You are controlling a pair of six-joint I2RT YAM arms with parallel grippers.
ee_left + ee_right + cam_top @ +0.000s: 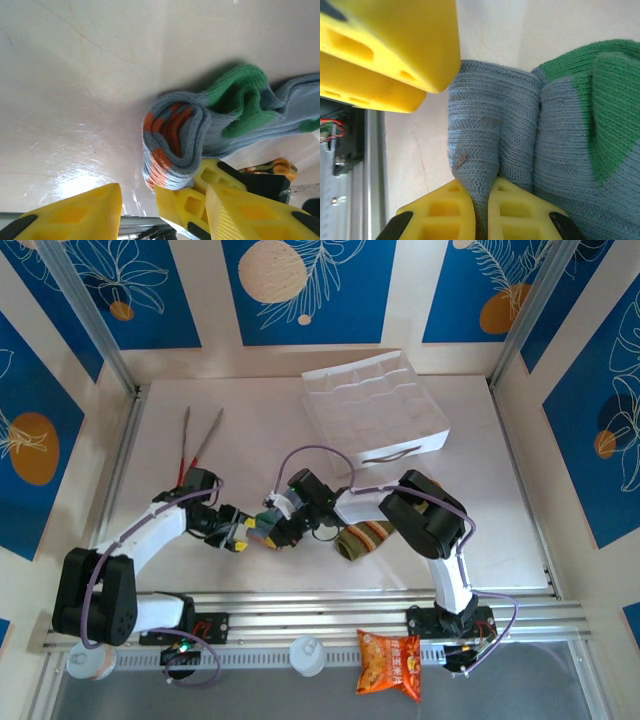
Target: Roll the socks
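Your right end effector (481,202) is clenched on a fold of the grey sock (490,125). Your left end effector (165,192) is released, and the sock's bunched cuff lies on the surface (250,440) just ahead of its spread fingers.

Your top camera looks steeply down from above and behind onto the whole table (250,440), while your two wrist cameras sit very close from opposing sides, both on the same grey sock (205,142), the right one nearest.
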